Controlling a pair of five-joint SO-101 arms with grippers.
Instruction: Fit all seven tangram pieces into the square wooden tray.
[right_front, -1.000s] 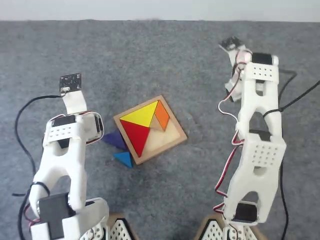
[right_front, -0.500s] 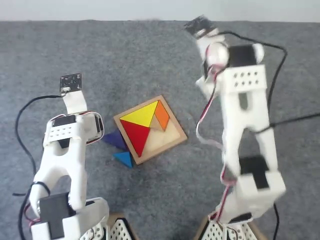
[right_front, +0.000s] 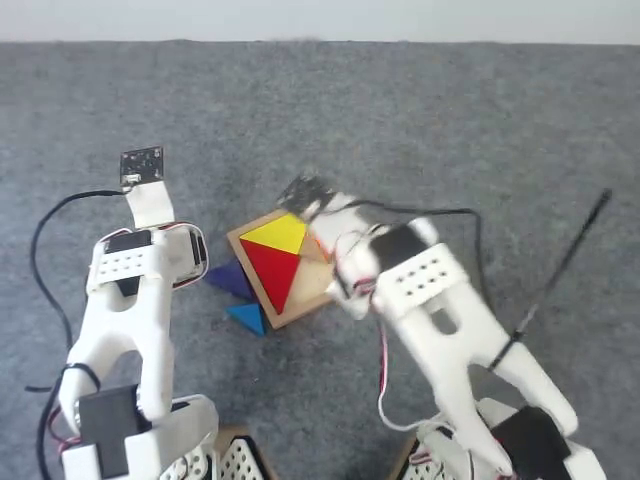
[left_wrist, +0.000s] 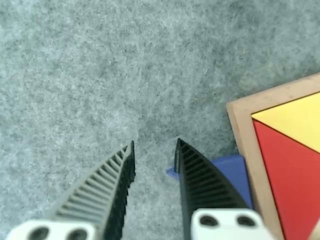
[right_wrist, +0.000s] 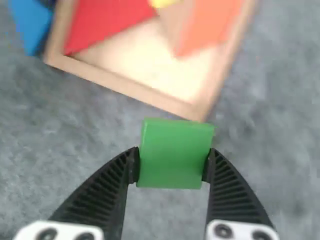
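A robotics test bench: grey felt tabletop (right_front: 430, 120) bearing cabled arms (right_front: 130, 290).

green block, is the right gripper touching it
Touching. The right wrist view shows the right gripper shut on the green block, pressed flush against two opposite sides with no gap.

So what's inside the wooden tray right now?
A yellow triangle, a red triangle and an orange piece, plus bare wood. In the high view the right arm covers part of the tray.
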